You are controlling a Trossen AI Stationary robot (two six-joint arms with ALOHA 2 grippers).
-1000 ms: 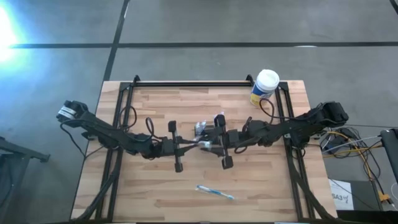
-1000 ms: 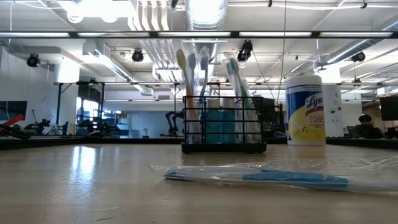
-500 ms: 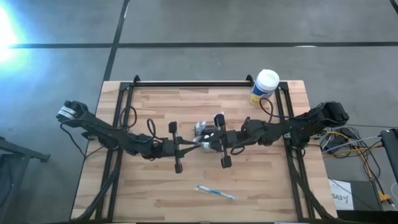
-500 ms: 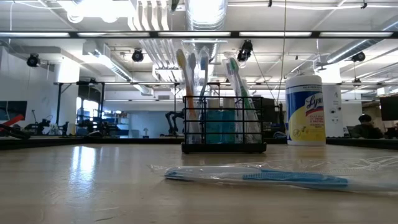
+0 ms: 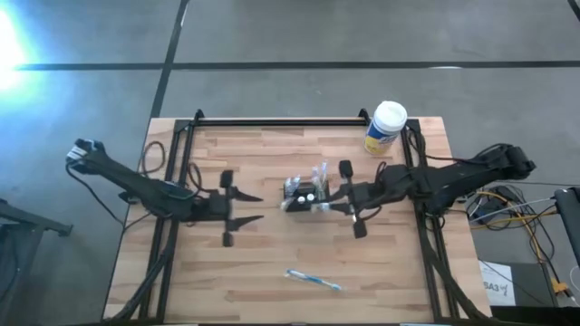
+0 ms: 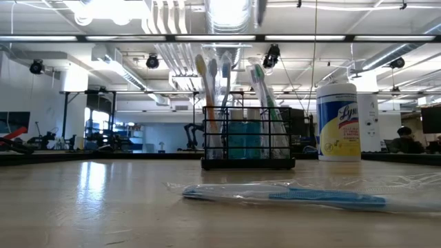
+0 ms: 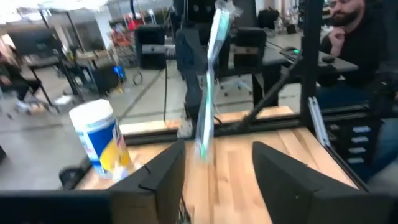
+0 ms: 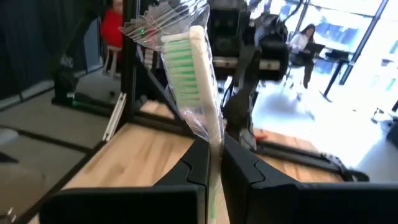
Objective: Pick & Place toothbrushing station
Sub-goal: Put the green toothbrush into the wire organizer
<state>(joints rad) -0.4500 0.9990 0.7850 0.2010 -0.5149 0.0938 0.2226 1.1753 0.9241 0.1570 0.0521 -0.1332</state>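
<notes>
Just caddy [image 5: 302, 193] beside right gripper [image 5: 328, 205]

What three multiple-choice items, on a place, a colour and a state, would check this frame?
1. The blue toothbrush lies: A in the caddy; B flat on the table; C in the canister.
2. Bristles of the brush in the right gripper: A green; B red; C black.
3. The left gripper is: A shut on the caddy; B open, empty; C shut on the canister.
B: it lies alone on the wood. A: green shows through its wrap. B: fingers apart, nothing between.
</notes>
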